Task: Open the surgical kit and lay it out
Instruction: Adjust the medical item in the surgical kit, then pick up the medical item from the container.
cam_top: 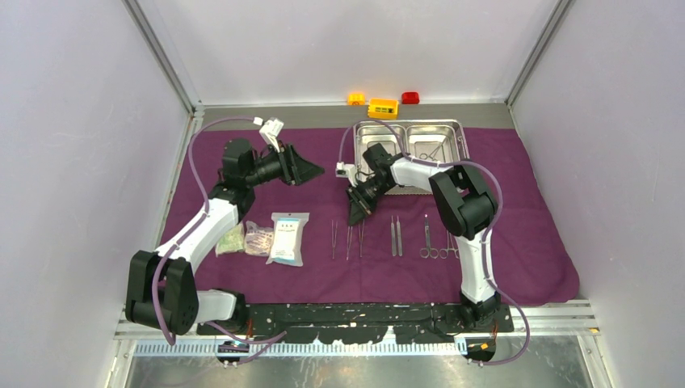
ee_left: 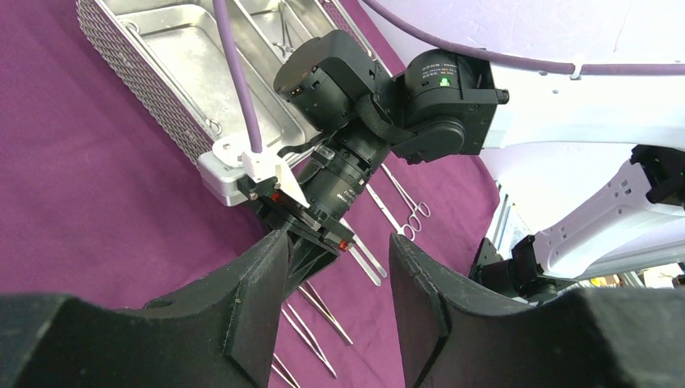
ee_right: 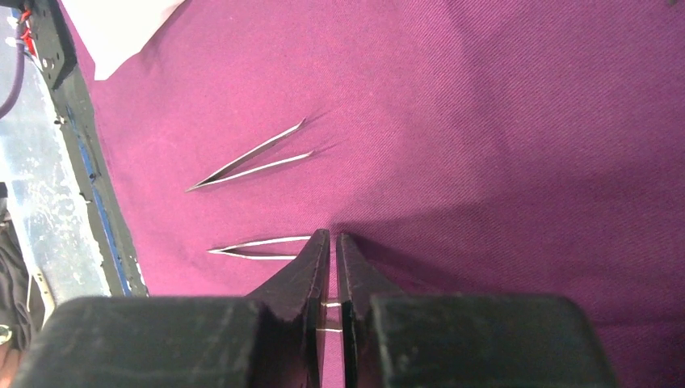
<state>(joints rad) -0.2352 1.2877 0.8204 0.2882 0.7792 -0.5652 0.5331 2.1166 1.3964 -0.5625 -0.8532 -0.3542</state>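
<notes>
The dark-purple cloth (cam_top: 517, 242) lies spread flat on the table. The steel two-compartment tray (cam_top: 460, 139) stands at its far edge, with some clamps (cam_top: 430, 150) in its right compartment. Tweezers (cam_top: 333, 240), flat forceps (cam_top: 396, 236) and scissors or clamps (cam_top: 426, 244) lie in a row on the cloth. Small sealed packets (cam_top: 288, 237) lie to the left of the row. My right gripper (ee_right: 333, 236) is shut and empty, low over the cloth beside two tweezers (ee_right: 250, 158); a third shows through the slit. My left gripper (ee_left: 339, 299) is open and empty, held above the cloth.
Yellow, orange and red toy bricks (cam_top: 383, 107) sit behind the tray, off the cloth. The right arm's wrist (ee_left: 339, 162) fills the space in front of my left gripper. The arm bases and a black rail (cam_top: 363, 315) run along the near edge.
</notes>
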